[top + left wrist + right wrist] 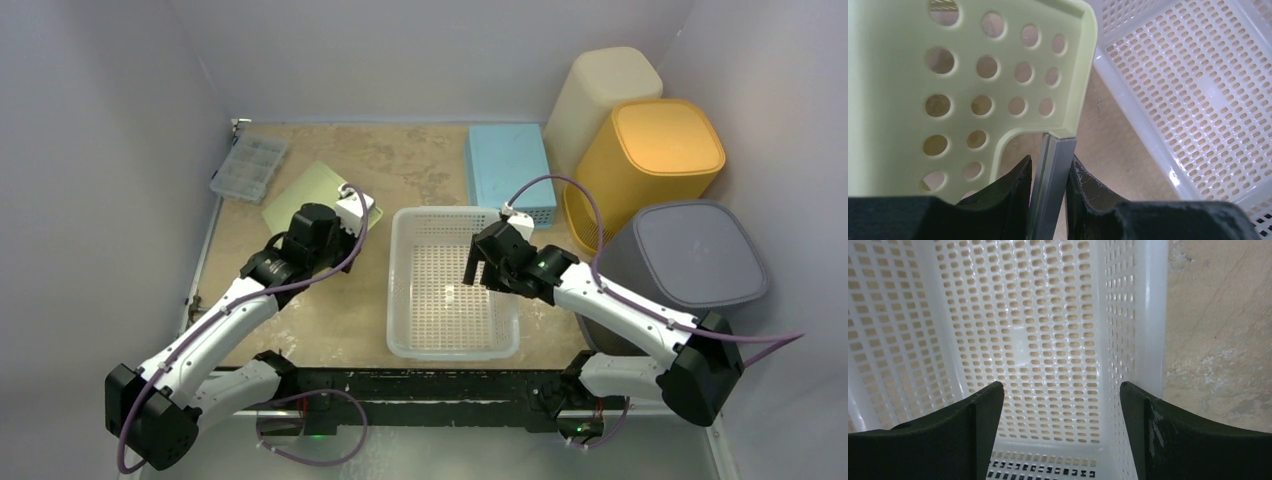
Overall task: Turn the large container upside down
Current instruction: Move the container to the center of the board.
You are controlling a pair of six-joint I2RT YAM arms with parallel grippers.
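Starting at the far left corner of the bench (420, 150), we see a clear compartment box (248, 167), and just beside it, toward the middle, lies a pale green tray (305, 190) with round holes. The left gripper (352, 208) hangs over the right corner of this tray. In the left wrist view its jaws are only a little apart, and a thin grey strip (1050, 190) stands between them, directly under the tray's corner. We cannot tell if the fingers press on the strip or only stand beside it. In the middle of the bench, reaching to the near edge, the large white basket (404, 290) sits upright with its open side up and nothing inside. The right gripper (476, 272) hovers over the right part of the basket with its jaws wide apart and nothing between them. In the right wrist view the basket's right wall runs close to the finger on the right. Behind the basket, at the far edge, lies a blue box (508, 165). At the far right corner a cream bin (605, 90), a yellow bin (665, 150) and a grey bin (695, 250) stand close together, each with a closed face up.
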